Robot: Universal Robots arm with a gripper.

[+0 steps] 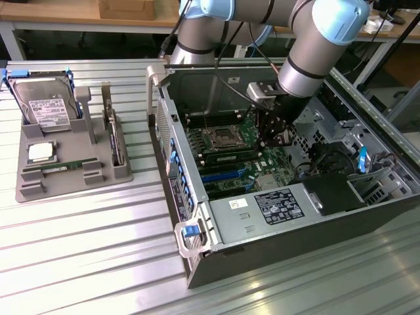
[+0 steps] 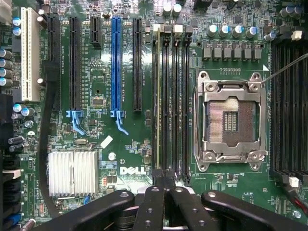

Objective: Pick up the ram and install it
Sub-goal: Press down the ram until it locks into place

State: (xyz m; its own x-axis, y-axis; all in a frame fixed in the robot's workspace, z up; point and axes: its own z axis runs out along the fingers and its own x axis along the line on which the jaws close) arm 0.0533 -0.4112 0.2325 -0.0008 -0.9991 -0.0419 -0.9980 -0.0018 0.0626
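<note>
Installation stage: the gripper (image 2: 165,192), fingers pressed together and empty, sits directly over the ram (image 2: 157,96) standing edge-on in its motherboard (image 2: 120,144) slot beside the processor socket (image 2: 230,120); seating apparently needs straight, even downward pressure.

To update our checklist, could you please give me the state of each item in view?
ram: standing in a memory slot
end effector: shut, holding nothing, above the slots
processor socket: empty
computer case: open
processor: lying in the tray
hard drive: resting in the tray
</note>
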